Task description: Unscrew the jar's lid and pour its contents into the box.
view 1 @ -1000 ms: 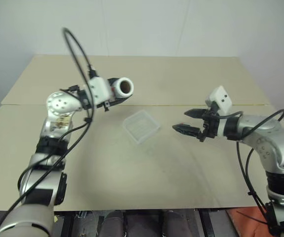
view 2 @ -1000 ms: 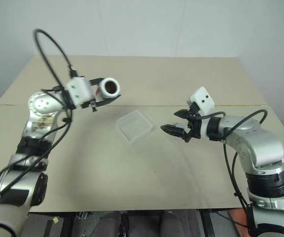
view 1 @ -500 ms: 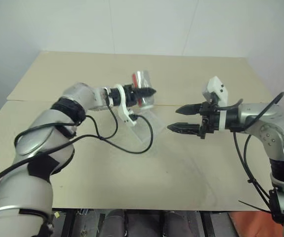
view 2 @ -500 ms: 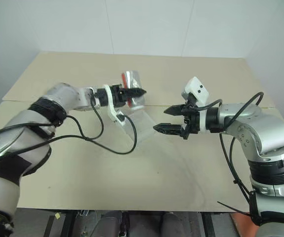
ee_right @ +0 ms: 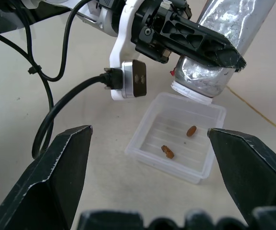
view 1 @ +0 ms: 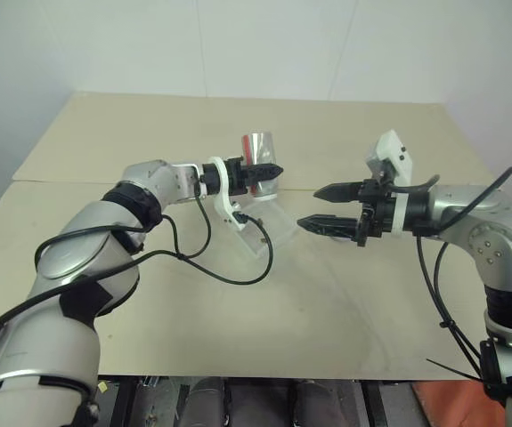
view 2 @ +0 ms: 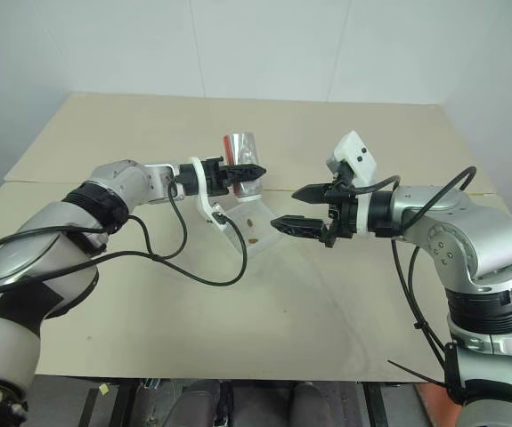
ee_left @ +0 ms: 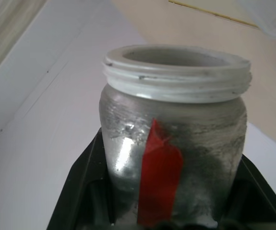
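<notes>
Plainly, beige table (view 1: pixel 345 294), white wall (view 1: pixel 264 44); left tool (view 1: pixel 269 169) clenches jar (view 1: pixel 257 148), right tool (view 1: pixel 313 206) released.

Silver arms with black joint bands; black two-finger left claw (view 1: pixel 269 169) and right claw (view 1: pixel 313 206), white camera blocks behind, black cables looping.

Layout on the table (view 1: pixel 345 311). The box (ee_right: pixel 176 139) lies near the table's centre, with two pieces of the contents (ee_right: pixel 167 151) inside it. The jar (ee_right: pixel 224 52) hangs mouth-down directly above the box's far edge, in the left gripper (view 2: pixel 251 171). The right gripper (view 2: pixel 284 206) stands just right of the box.
</notes>
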`<state>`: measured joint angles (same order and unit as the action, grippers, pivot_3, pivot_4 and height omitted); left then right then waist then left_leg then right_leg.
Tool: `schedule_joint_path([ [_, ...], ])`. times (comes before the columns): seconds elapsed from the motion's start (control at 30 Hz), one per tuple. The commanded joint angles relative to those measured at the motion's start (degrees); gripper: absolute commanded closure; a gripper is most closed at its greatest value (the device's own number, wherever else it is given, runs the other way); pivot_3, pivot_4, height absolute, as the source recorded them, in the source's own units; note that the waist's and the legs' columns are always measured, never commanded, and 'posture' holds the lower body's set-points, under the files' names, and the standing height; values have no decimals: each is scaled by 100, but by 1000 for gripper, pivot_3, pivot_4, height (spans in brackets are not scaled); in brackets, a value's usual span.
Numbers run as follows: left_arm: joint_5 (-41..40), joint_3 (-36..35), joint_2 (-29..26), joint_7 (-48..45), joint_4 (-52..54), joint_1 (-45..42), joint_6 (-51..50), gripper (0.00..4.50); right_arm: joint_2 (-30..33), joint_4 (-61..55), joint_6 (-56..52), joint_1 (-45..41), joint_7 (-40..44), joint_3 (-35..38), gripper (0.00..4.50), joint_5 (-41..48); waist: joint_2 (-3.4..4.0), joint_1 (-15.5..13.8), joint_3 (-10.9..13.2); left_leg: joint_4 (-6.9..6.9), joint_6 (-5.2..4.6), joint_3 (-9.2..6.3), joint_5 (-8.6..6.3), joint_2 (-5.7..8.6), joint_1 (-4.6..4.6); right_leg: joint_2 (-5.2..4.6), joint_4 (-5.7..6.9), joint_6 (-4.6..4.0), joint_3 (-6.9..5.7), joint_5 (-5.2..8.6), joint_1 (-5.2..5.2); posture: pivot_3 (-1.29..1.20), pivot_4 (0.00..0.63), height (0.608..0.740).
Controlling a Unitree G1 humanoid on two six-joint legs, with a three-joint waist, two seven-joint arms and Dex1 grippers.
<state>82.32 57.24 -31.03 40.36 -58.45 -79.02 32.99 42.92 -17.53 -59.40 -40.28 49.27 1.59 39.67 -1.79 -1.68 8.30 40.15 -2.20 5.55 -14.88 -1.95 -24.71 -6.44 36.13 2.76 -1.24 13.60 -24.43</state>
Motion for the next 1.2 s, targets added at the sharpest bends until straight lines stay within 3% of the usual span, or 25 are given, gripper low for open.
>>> schedule_joint_path([
  [0.03, -902, -597, -68, -293, -127, 15, 497, 2560, -21, -158, 111, -99, -62, 120, 38, 66, 0, 9, 0, 1, 0, 0, 0, 0, 0, 0, 1, 0, 0, 0, 0, 0, 150, 740],
  [0.23, -3435, -2294, -55, -2144, -560, 392, 1357, 2560, -90, -200, 248, 5, -63, 121, 38, 45, 0, 41, 0, 9, 1, -1, 0, -2, 0, -2, 4, 0, -4, 0, 2, 0, 150, 740],
  [0.37, -5256, -3344, 32, -4019, -284, 1080, 1409, 2560, -113, -195, 329, 35, -49, 116, 38, 35, 1, 82, -1, 13, 2, -2, 1, -2, 1, -2, 6, 0, -8, 0, 5, 0, 150, 740],
  [0.5, -7470, -4414, 336, -6055, 970, 2060, 116, 2560, -126, -188, 460, 64, -17, 126, 38, 27, 1, 104, -1, 17, 4, -6, 2, -4, 2, -2, 10, 0, -11, 0, 9, 0, 150, 740],
  [0.63, -8867, -5341, 512, -6538, 2784, 3014, -2100, 2560, -105, -216, 582, 133, 22, 170, 38, 39, 1, 130, -1, 25, 4, -21, 3, -8, 0, 1, 11, 0, -13, 0, 11, 0, 150, 740],
  [0.73, -9432, -5804, 671, -6343, 3910, 3650, -3328, 2560, -76, -246, 655, 202, 77, 192, 38, 60, 1, 139, -1, 25, 5, -56, 3, -8, 5, 2, 15, 0, -11, 0, 15, 0, 150, 740],
  [0.87, -9616, -6062, 796, -6181, 4871, 4343, -4133, 2560, -51, -237, 754, 264, 145, 189, 38, 35, 2, 131, -2, 24, 4, -63, 2, -4, 17, 2, 16, 0, -5, 0, 26, 0, 150, 740],
  [1.2, -9612, -6400, 1180, -6049, 4798, 4970, -4084, 2560, 12, -295, 834, 426, 140, 220, 38, 12, 2, 90, -2, 23, 3, -65, 2, -1, 19, 1, 11, -1, -7, -1, 30, 0, 150, 740],
])
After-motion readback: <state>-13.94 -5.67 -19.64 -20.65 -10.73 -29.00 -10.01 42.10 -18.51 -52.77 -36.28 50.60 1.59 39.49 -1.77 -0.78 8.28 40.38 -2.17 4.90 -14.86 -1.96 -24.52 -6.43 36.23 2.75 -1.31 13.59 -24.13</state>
